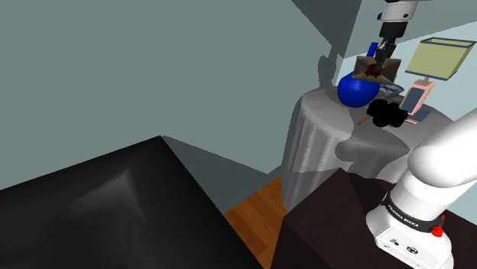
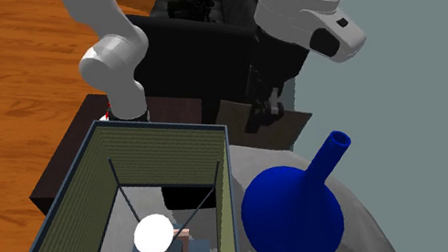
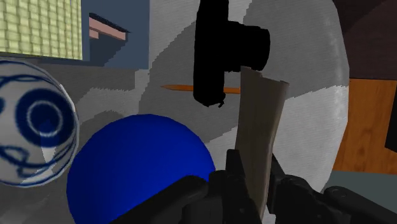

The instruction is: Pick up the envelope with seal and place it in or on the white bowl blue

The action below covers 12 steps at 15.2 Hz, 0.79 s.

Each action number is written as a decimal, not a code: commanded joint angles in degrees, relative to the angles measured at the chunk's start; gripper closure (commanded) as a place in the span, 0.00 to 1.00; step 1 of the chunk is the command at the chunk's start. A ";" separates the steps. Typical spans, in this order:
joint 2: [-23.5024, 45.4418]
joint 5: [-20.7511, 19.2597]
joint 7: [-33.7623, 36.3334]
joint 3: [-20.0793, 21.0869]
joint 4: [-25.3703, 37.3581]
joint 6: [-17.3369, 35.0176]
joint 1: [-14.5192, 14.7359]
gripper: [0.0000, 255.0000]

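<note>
- Gripper (image 3: 254,179) clamped on envelope (image 3: 257,127). Wrist view has it edge-on: thin tan sheet, upright btwn the two black fingers.
- Shoulder view: envelope (image 1: 380,70) is brown w/ dark red seal on its face, held in air over table, just above blue vase (image 1: 357,90) and close to its neck.
- Vase is glossy, w/ round body and narrow tube neck. In wrist view it sits btwn envelope and bowl (image 3: 32,127).
- Bowl is white w/ blue swirls, rounded, on table right by vase. Touching or not: can't tell.
- Black camera (image 3: 226,48) on cloth beyond envelope; orange pencil (image 3: 181,88) lies flat beside it.
- Lamp (image 1: 439,57) has square ribbed yellow-green shade; pink-framed stand (image 1: 416,99) below it.
- Round table (image 1: 313,145) under grey draped cloth w/ folds; wood floor (image 1: 256,206) at its foot.
</note>
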 commanded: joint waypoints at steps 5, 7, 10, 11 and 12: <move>12.72 4.62 -10.88 -7.16 12.62 -0.41 -1.76 1.00; 17.42 7.14 -14.65 -9.15 17.26 -1.02 -3.04 1.00; 25.16 11.79 -20.35 -11.50 25.18 -2.67 -6.10 1.00; 27.90 13.50 -22.17 -12.01 28.12 -3.45 -7.52 1.00; 30.69 15.26 -23.92 -12.37 31.26 -4.38 -9.13 1.00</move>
